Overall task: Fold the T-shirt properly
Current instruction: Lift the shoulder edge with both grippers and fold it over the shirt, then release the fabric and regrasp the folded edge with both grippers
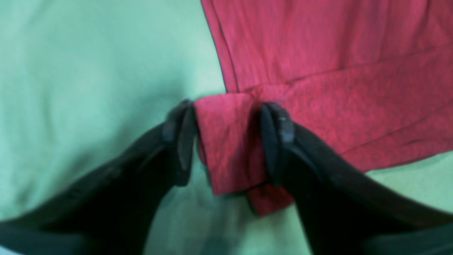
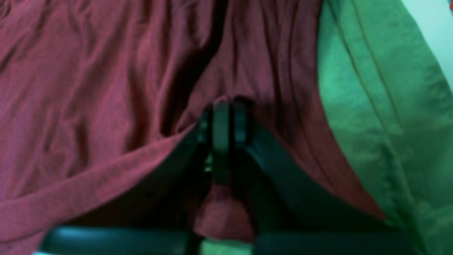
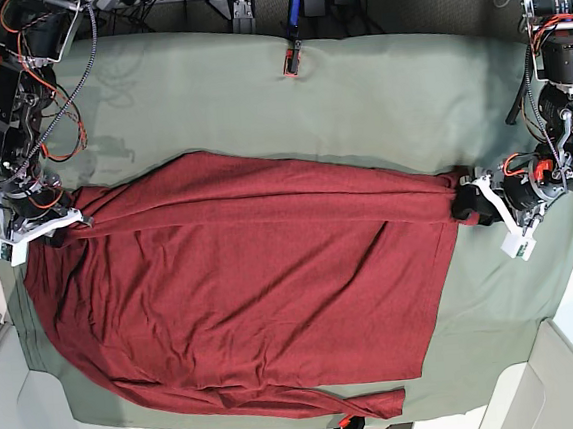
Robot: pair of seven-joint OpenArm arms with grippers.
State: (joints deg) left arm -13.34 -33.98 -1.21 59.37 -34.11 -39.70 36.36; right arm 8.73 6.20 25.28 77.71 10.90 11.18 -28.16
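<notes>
Red T-shirt (image 3: 243,289) lies flat on the green surface (image 3: 356,88), so the left gripper (image 1: 226,141), jaws wide around a corner, should lift away straight, while the right gripper (image 2: 221,141) looks pinched on the cloth.

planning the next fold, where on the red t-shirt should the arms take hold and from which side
Probably the T-shirt is best gripped at the two ends of its long folded edge, where both grippers already sit. There the cloth is doubled and bunched, giving the jaws thickness to pinch. Each arm comes in from its own end of the table cloth, low, along the fold line.
</notes>
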